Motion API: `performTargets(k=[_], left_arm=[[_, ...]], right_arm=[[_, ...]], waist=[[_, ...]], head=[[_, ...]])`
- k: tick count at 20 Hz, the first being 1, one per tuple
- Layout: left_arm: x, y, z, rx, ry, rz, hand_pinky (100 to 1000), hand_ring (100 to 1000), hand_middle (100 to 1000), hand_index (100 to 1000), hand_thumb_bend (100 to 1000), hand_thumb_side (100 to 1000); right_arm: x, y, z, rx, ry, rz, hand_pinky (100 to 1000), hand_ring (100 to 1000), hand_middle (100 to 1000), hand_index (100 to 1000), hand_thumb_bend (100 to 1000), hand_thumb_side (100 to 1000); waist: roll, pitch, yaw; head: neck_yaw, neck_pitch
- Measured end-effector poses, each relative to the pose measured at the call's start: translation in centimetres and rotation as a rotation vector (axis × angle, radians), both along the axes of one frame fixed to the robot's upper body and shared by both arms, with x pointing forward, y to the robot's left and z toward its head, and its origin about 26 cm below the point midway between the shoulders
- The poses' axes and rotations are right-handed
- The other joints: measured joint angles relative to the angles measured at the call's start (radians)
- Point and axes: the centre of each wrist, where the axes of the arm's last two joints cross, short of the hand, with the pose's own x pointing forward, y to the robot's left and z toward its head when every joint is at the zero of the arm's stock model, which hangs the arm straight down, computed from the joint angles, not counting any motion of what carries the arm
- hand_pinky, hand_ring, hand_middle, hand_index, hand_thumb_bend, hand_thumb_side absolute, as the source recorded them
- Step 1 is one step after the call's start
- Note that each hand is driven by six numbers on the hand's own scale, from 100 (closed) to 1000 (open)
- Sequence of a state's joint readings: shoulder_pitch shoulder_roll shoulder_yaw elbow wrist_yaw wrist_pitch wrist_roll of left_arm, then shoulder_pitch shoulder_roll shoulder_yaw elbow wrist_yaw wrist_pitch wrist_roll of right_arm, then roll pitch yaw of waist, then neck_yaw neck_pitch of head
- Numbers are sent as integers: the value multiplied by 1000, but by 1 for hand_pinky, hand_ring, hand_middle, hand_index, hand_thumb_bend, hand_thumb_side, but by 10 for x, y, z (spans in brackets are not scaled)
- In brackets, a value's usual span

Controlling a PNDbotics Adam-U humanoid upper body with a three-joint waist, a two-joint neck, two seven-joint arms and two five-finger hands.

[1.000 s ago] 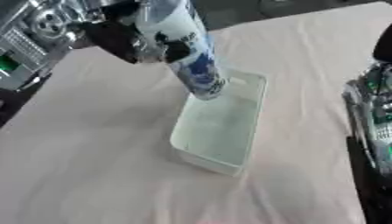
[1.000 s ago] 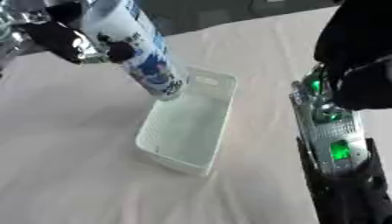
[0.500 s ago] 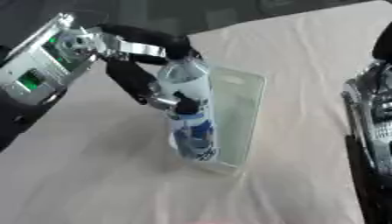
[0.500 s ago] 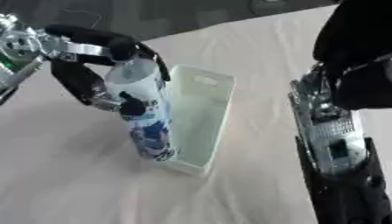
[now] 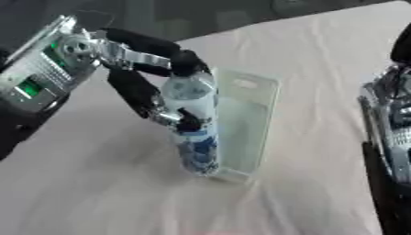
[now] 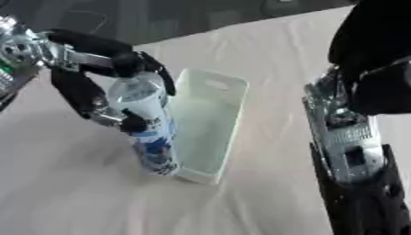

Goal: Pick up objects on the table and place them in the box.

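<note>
- We see the robot's left hand [image 5: 148, 87], black with silver joints, reaching in from the upper left, its fingers and thumb curled round a clear plastic bottle with a blue and white label [image 5: 195, 124].
- The fingers [image 5: 186, 57] wrap over the bottle's upper end, while the thumb [image 5: 141, 94] runs down its left side to about the middle.
- The bottle stands nearly upright, leaning a little, with its lower end down at the near left corner of the box.
- We cannot tell for certain whether that lower end rests inside the box or just against its left wall; the pale rim blurs into the bottle there.
- The box is a shallow, translucent pale green plastic tray [image 5: 250, 114], long and narrow, running away from us with a handle slot at its far end.
- Apart from the bottle at its corner, we make out nothing else lying in the tray.
- The tray sits on a table covered with a cream cloth [image 5: 96, 193], lightly creased.
- At the left arm's wrist we see a silver housing [image 5: 44, 69] with a small green light.
- The robot's right arm [image 6: 353, 137] shows along the right edge, dark with silver parts; its black hand shows in the upper right corner, but we cannot say for certain how its fingers stand.
</note>
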State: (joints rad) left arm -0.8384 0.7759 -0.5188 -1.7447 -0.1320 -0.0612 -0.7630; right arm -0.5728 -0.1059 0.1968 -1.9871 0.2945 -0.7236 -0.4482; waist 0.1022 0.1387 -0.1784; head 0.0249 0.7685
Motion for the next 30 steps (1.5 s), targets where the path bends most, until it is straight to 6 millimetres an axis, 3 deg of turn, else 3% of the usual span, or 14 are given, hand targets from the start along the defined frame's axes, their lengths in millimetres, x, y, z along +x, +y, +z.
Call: performTargets(k=[3,4,6,8,10,13,14,17,18,20,21,22,26,30], left_arm=[[9,8,5,-64,-97,63,656,748,841,891,230,751],[14,11,7,-87,-141,87,679,770,854,900,298,699],[25,17,11,-113,-253,144,679,772,857,903,315,680],[36,24,8,-128,-352,191,686,777,861,915,342,737],[44,28,0,-138,-399,210,722,808,886,939,453,833],[51,30,-8,-131,-395,210,890,919,963,999,665,920],[52,30,-9,-114,-384,204,933,943,971,1000,685,936],[53,30,-10,-56,-342,187,1000,984,997,1000,688,969],[53,30,-9,-44,-327,184,981,973,997,1000,550,1000],[50,29,-6,-60,-307,176,932,934,982,1000,444,1000],[47,29,-1,-106,-306,173,947,944,949,1000,690,301],[42,30,3,-175,-306,174,851,874,950,1000,374,1000],[2,51,9,-741,-325,237,728,791,882,951,361,882],[-39,64,-3,-1251,-363,266,689,778,870,940,313,837]], right_arm=[[-1,7,2,16,-7,26,405,517,561,638,100,1000],[-2,9,3,21,-10,37,406,517,561,638,100,1000],[-3,15,6,28,-24,59,405,517,561,638,100,1000],[-4,19,10,36,-44,81,405,517,560,638,100,1000],[-5,22,13,39,-59,92,405,517,558,638,100,1000],[-5,23,14,39,-67,96,405,516,557,637,100,1000],[-5,23,14,41,-68,97,405,516,557,637,100,1000],[-5,23,14,40,-71,98,405,516,556,637,100,1000],[-5,23,14,40,-71,97,405,516,556,637,100,1000],[-5,23,13,38,-71,96,405,516,556,637,100,1000],[-5,22,13,38,-70,94,405,516,557,637,100,1000],[-5,22,13,36,-70,92,405,516,556,637,100,1000],[-2,12,6,20,-47,46,406,517,558,638,100,1000],[1,-4,-1,2,-12,-17,407,519,560,638,100,1000]], waist=[[0,9,-28],[2,19,-36],[14,42,-54],[29,59,-72],[36,66,-78],[39,69,-79],[40,69,-79],[41,68,-74],[41,67,-69],[42,62,-56],[42,60,-45],[43,56,-32],[38,36,34],[5,5,92]], head=[[0,-57],[1,-81],[5,-125],[16,-153],[23,-160],[23,-160],[23,-160],[20,-157],[19,-156],[18,-156],[12,-156],[8,-156],[-21,-157],[-29,-158]])
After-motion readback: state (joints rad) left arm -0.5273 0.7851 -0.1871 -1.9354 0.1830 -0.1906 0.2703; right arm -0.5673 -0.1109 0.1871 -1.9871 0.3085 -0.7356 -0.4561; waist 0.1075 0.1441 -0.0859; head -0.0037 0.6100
